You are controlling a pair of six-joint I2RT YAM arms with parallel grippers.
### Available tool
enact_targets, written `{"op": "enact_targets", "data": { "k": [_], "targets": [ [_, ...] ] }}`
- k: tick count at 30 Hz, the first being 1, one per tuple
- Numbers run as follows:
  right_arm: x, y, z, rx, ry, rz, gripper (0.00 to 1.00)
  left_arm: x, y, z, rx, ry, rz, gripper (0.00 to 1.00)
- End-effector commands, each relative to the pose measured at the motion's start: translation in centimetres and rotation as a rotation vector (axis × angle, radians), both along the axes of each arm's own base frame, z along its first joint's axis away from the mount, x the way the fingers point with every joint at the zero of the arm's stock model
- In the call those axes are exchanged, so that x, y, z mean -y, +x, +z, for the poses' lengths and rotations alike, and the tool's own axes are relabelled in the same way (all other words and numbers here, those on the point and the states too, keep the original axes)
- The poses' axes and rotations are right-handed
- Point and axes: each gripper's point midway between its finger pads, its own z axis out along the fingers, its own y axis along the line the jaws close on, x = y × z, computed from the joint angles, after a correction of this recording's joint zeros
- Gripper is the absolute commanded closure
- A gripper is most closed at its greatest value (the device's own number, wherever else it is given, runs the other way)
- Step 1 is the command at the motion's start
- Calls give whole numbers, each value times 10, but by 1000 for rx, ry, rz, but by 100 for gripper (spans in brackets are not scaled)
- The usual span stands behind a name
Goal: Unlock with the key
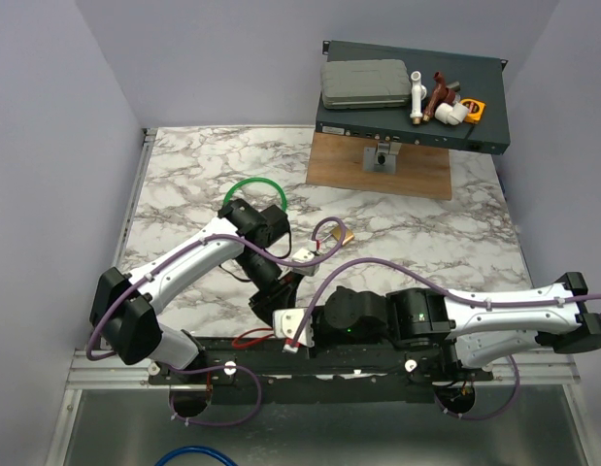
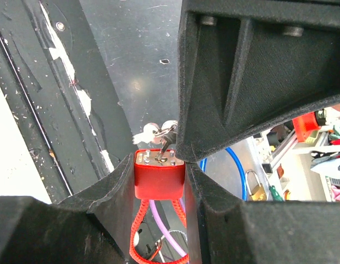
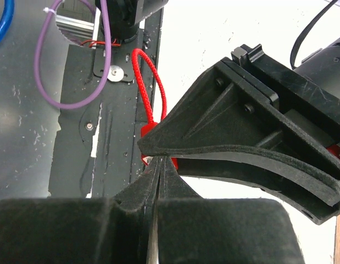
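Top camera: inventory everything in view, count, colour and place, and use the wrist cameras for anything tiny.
table: one, white marble
padlock: one, red body, red cord shackle, small keys at its keyhole, at the table's near edge
padlock: one, brass, mid-table
cable loop: one, green, table's left-centre
board: one, wooden brown, far table edge
flat box: one, dark grey, above the board
case: one, grey, on the box
pipe fittings: three, white and brown, on the box
cable: one, blue, below near edge
left gripper: one, black, closed on the red padlock
right gripper: one, black, shut, beside it

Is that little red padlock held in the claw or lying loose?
Held: the left gripper pinches the padlock by its red body, a finger pressed on each side.
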Motion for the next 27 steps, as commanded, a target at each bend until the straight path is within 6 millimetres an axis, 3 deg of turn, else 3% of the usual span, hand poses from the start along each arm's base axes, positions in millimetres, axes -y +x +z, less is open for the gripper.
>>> {"op": "enact_targets", "data": {
  "k": [1, 9, 13, 16, 20, 23, 27],
  "targets": [
    [-4, -3, 4, -9, 54, 0, 99, 0, -11, 22, -30, -70, 3, 100],
    [0, -2, 3, -21, 60, -21, 99, 0, -11, 21, -29, -67, 3, 100],
    [6, -1, -1, -43, 60, -41, 99, 2, -1, 15, -19, -20, 7, 100],
    [15, 3, 12, -63, 108, -88, 99, 4, 25, -6, 25, 77, 42, 100],
    [31, 6, 41, -106, 199, -138, 99, 9, 97, -60, 180, 303, 243, 97],
    [42, 8, 52, -149, 243, -176, 99, 4, 138, -94, 318, 438, 355, 93],
    [52, 9, 60, -194, 298, -211, 99, 15, 138, -104, 255, 440, 350, 89]
  ]
}}
